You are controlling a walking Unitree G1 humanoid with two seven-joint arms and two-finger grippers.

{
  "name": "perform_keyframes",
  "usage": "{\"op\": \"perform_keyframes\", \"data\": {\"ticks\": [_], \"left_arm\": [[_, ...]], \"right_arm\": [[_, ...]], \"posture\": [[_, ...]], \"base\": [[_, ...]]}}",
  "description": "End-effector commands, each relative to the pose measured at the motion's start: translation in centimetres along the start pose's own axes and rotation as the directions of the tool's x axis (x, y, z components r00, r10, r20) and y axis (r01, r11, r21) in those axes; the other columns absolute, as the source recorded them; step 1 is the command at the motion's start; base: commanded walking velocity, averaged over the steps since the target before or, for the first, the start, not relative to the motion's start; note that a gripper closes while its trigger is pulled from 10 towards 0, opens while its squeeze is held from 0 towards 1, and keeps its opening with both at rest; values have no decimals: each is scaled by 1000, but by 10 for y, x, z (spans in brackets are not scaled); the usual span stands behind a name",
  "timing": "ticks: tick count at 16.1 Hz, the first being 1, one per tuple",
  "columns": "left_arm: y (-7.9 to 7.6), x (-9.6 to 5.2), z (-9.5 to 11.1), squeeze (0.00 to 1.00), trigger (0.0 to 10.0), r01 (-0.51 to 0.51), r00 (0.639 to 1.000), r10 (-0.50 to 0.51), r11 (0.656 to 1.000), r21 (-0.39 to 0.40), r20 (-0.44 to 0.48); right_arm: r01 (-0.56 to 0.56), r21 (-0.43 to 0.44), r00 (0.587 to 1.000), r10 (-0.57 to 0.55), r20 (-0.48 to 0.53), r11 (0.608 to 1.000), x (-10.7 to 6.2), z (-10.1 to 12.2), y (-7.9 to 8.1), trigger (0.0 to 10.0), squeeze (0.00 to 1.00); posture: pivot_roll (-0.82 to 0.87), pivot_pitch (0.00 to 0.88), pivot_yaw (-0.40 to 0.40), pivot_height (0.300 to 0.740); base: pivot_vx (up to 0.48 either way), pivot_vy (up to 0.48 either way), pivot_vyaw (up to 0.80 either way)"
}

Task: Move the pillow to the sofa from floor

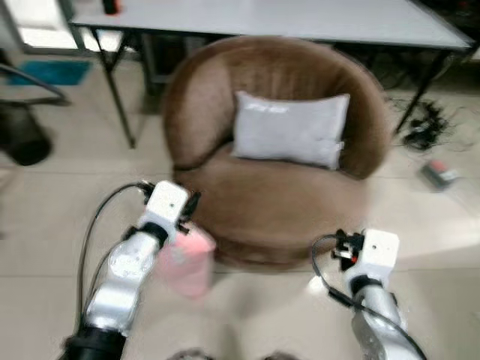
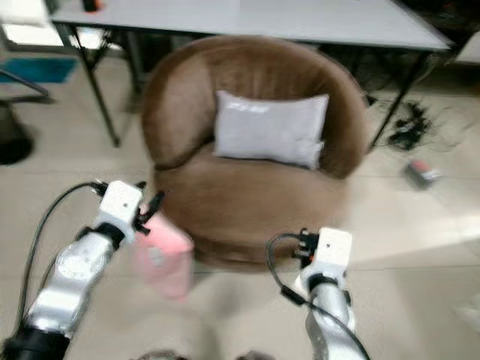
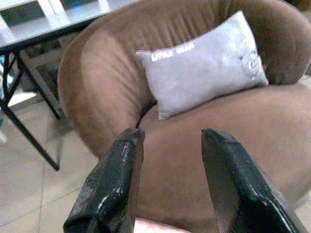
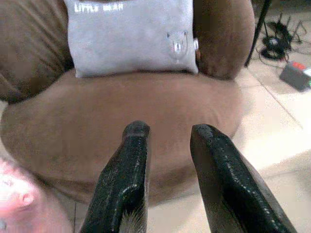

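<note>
Left pincer (image 3: 167, 182) hangs in front of the sofa's seat with its two black fingers (image 3: 114, 187) spread apart and nothing between them. At the lower edge of its wrist view a strip of pink shows just beneath the fingers. In the head views a pink pillow (image 1: 186, 262) sits low beside the left wrist, at the foot of the sofa on the robot's left; the blur hides whether it touches the arm or rests on the floor (image 1: 45, 217). Which way this pillow points cannot be told.

Right pincer (image 4: 163, 179) is also held before the seat, toward the sofa's right front, its fingers parted and empty. A corner of the pink pillow shows at the edge of its wrist view.

Ahead of both pincers stands a round brown sofa (image 1: 277, 199) with a curved back. On its seat lies a grey pillow (image 1: 289, 129), leaning against the backrest, its long axis running side to side across the sofa, with white lettering along its upper edge and a small bear mark near one end.

Behind the sofa stands a white bench (image 1: 300, 19) on dark legs. On the floor to the robot's right lie tangled cables (image 1: 424, 124) and a small box (image 1: 436, 174).
</note>
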State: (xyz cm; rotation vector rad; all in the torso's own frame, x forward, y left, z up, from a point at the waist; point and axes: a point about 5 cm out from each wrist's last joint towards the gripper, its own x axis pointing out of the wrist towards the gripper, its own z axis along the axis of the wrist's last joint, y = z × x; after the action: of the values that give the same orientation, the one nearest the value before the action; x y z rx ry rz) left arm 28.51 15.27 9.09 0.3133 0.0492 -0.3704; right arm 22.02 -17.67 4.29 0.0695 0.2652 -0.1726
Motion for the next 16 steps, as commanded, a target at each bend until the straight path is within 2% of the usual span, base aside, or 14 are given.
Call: {"op": "perform_keyframes", "data": {"ticks": [1,16], "left_arm": [[2,0,-1,0,10000,7,1000,-7,1000,14,-4],[1,12,6,0,10000,66,997,-67,997,42,23]], "right_arm": [[15,15,1000,-15,3,1000,1,2,-2,10000,0],[81,75,997,-79,-26,994,-6,-10,-5,10000,0]], "posture": [[59,65,-54,740],[54,49,1,740]], "base": [[0,480,0],[0,480,-800]]}}
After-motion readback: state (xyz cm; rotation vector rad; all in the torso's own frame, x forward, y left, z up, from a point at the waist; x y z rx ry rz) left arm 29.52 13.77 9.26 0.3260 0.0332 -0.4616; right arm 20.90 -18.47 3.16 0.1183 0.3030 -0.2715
